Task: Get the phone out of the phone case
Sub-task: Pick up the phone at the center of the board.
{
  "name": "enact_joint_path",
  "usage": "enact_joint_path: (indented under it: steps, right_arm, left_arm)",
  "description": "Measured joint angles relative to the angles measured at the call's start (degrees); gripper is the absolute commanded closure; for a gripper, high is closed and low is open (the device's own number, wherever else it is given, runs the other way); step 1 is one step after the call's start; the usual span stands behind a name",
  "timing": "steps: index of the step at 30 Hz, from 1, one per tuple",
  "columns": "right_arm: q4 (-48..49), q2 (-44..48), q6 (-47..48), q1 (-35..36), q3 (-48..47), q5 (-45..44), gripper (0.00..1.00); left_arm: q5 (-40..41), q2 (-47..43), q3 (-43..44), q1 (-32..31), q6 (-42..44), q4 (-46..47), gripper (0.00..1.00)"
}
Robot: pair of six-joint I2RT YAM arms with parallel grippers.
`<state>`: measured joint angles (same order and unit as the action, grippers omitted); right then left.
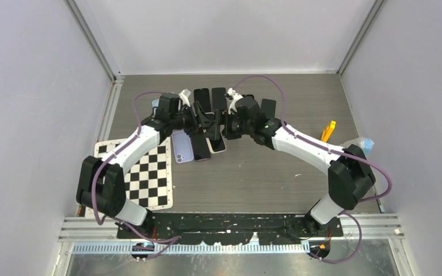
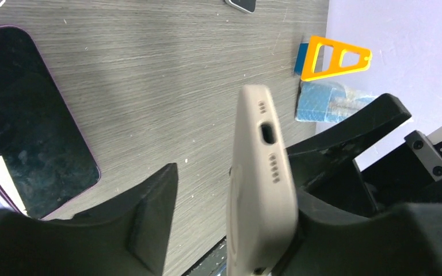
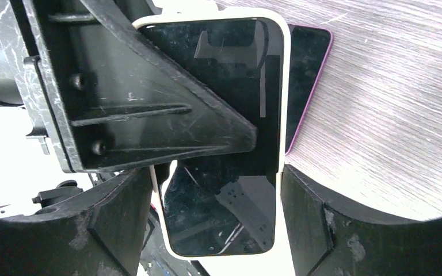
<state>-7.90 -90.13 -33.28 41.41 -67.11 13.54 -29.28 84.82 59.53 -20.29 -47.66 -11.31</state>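
Note:
The phone (image 3: 224,144) has a black screen and sits in a beige-white case (image 2: 262,172). My right gripper (image 3: 216,224) is shut on it, one finger on each long side, and holds it above the table. My left gripper (image 2: 236,224) is open around the case's bottom end. Its right finger (image 2: 345,230) is on the screen side of the phone. Its left finger (image 2: 149,213) stands apart from the case's back, and the right one crosses over the screen in the right wrist view (image 3: 138,103). In the top view both grippers (image 1: 216,123) meet mid-table and hide part of the phone.
A purple-rimmed phone (image 2: 23,115) lies on the table under the held one. A lilac phone (image 1: 182,146) and several dark phones (image 1: 210,98) lie in a row. An orange tool (image 1: 328,130) and a blue pack (image 1: 365,144) lie at the right, a checkerboard (image 1: 144,172) at the left.

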Motion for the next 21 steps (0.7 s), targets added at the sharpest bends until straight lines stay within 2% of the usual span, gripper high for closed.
enact_joint_path:
  steps: [3,7,8,10,11,13,15,18,21]
  right_arm:
    - [-1.11,-1.7,-0.11,0.92,-2.23,-0.24,0.68]
    - [-1.7,-4.13,-0.35,1.62,-4.42,-0.94,0.67]
    - [-2.01,-4.61,-0.31,1.7,-4.79,-1.27,0.65]
    - [-2.73,-5.03,-0.11,1.77,-5.33,-1.88,0.53]
    - [-3.19,-5.09,-0.15,1.77,-5.51,-1.95,0.41]
    - [-3.32,-5.09,-0.2,1.77,-5.6,-1.9,0.23]
    - [-3.3,-5.09,-0.09,1.77,-5.6,-1.97,0.14]
    - [-2.89,-4.5,0.42,1.77,-5.2,-2.08,0.07]
    - [-2.43,-0.72,1.7,1.57,-2.51,-2.14,0.06]
  left_arm:
    - [0.74,0.52,0.52,-0.39,-1.38,0.5,0.63]
    - [1.03,0.96,0.52,-0.39,-3.45,0.76,0.98]
    - [1.53,1.07,0.52,-0.39,-3.02,0.57,1.0]
    - [1.79,1.46,0.5,-0.39,-3.61,0.26,1.0]
    - [1.77,1.55,0.5,-0.39,-3.72,0.22,1.0]
    - [1.77,1.57,0.5,-0.39,-4.02,0.26,1.0]
    - [1.77,1.57,0.57,-0.39,-4.0,0.13,1.0]
    - [2.05,1.57,1.36,-0.37,-3.32,-0.98,1.0]
    - [2.05,1.57,3.65,-0.22,-1.7,-3.17,1.0]
